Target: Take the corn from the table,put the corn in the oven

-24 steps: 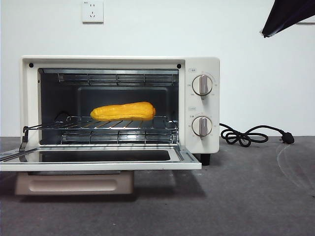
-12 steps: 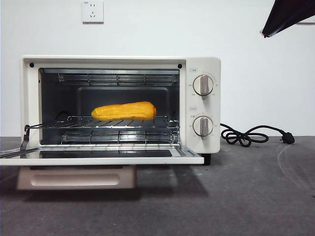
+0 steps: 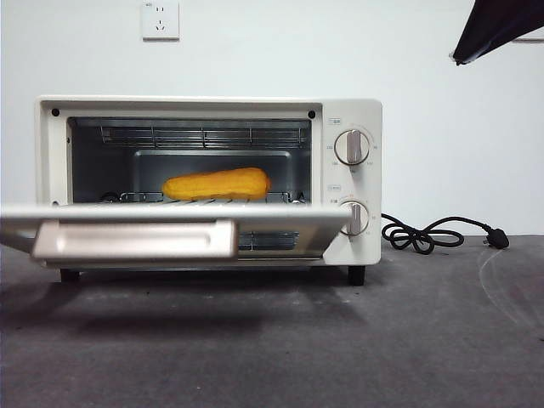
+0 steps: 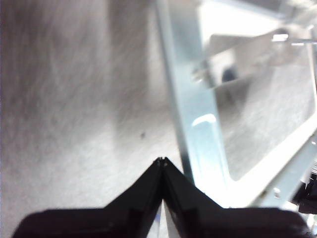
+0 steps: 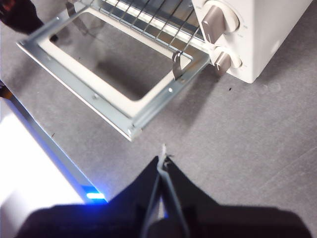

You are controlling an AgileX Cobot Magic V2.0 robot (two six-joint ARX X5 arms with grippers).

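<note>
The corn [image 3: 217, 184] lies on the wire rack inside the oven [image 3: 204, 106], its thick end to the right. The oven door [image 3: 132, 240] hangs half raised, handle side facing the front view and hiding the lower cavity. My left gripper [image 4: 162, 159] is shut and empty, its tip just beside the door's metal frame [image 4: 198, 129] above the table [image 4: 74, 124]; whether it touches, I cannot tell. My right gripper [image 5: 162, 157] is shut and empty, over the table [image 5: 237, 148] off the door's near corner [image 5: 131, 131]. No wrist view shows the corn.
Two round knobs [image 3: 351, 146] sit on the oven's right panel. A black cord with its plug [image 3: 425, 234] lies on the table to the right of the oven. A wall socket [image 3: 160, 19] is above. A black arm tip [image 3: 497, 30] shows at the top right.
The oven door has swung up from lying flat open to about half raised. The rack with the corn has slid a little back into the oven.
</note>
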